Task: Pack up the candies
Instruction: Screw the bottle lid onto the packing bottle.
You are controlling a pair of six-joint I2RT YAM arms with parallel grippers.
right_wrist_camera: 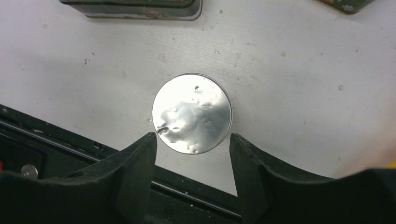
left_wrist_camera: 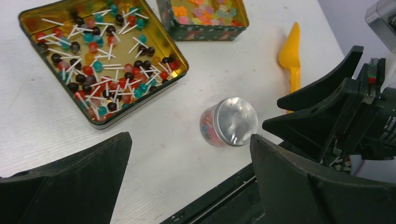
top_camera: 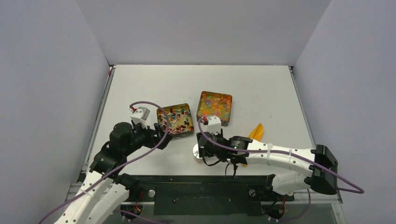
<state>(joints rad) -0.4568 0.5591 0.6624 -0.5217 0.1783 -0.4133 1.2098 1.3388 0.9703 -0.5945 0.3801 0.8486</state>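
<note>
Item: candy-packing station, two arms, one white surface.

Stock, middle of the surface:
- Square tin, gold inside, holding the stick candies: red, blue and dark heads on white sticks, heaped loose.
- Second tin just beside it, to the right, holding the bead candies in orange, yellow, pink and green.
- Orange scoop lying flat on the surface right of the tins, apart from both and empty as far as I can see.

Packed goods:
- One small clear jar standing upright near the front edge, closed with a silver lid. Coloured pieces show through its wall, so some candies are inside.

Arms:
- Right end effector hangs directly over the jar. Its jaws are parted about as wide as the lid and flank the lid's near edge. No firm grasp shows, and whether the tips touch the rim cannot be told.
- Left end effector spread fully wide and holding nothing, poised in front of the stick-candy tin.

Progress, as judged: one jar is filled and capped, so that portion looks finished. Both tins remain well stocked, and no other empty container is in sight. What may remain is setting the jar aside, or nothing further.
</note>
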